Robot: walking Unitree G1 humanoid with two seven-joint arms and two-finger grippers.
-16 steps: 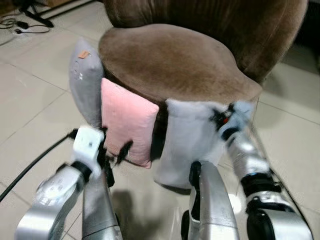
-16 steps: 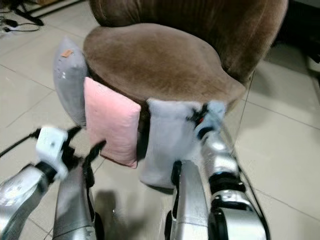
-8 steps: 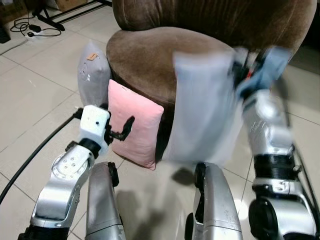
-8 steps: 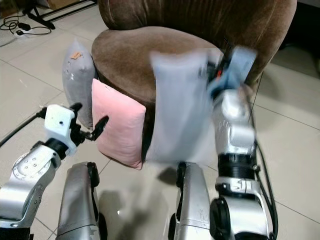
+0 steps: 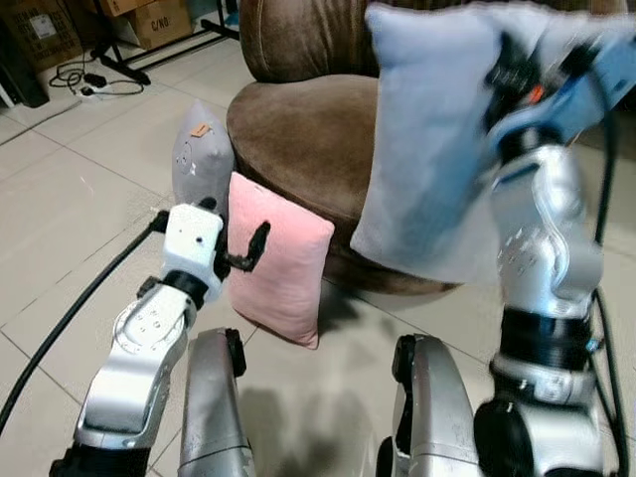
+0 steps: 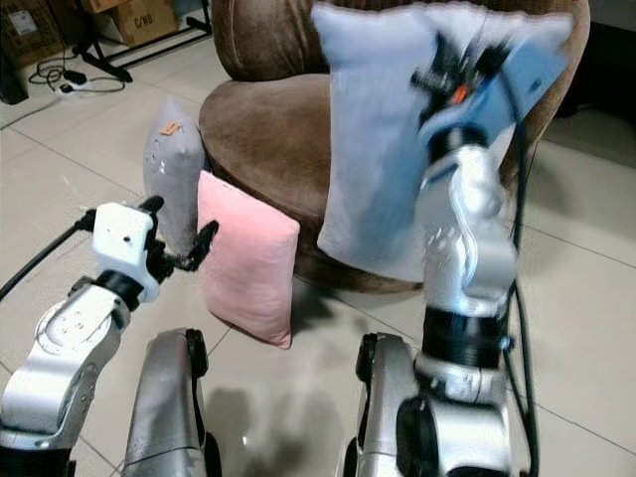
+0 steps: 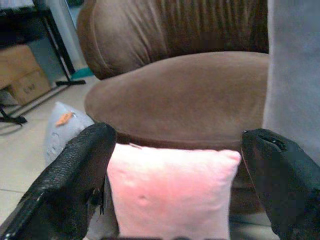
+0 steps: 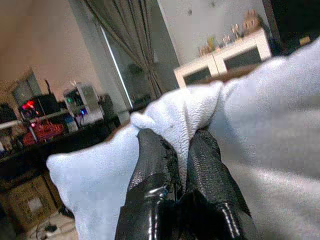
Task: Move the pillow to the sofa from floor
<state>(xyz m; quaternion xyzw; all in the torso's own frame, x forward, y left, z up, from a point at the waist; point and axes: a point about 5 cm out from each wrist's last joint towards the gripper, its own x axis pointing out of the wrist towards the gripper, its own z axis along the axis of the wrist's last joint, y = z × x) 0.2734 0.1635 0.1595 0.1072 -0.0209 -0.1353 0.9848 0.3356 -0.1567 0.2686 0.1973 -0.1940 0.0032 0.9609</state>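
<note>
Pale floor tiles [image 5: 60, 199] run under a round brown sofa [image 5: 298, 129], with cardboard boxes [image 5: 149, 15] and cables [image 5: 84, 79] off at ten o'clock. Two black fingers [image 8: 155, 165] of the right gripper [image 8: 175, 150] pinch a bunched fold of the light grey pillow [image 5: 437, 139]; from that pinch the pillow hangs in the air, clear of the floor, in front of the sofa's backrest and over the seat's two o'clock edge. The left gripper [image 5: 238, 243] hovers with its fingers [image 7: 75, 175] spread wide, holding nothing, just in front of a pink pillow [image 5: 283, 258] leaning on the sofa base, a darker grey pillow [image 5: 199, 159] beside it at ten o'clock. I'd judge this as the carry step, well along: next the arm must reach over the seat and let go.
</note>
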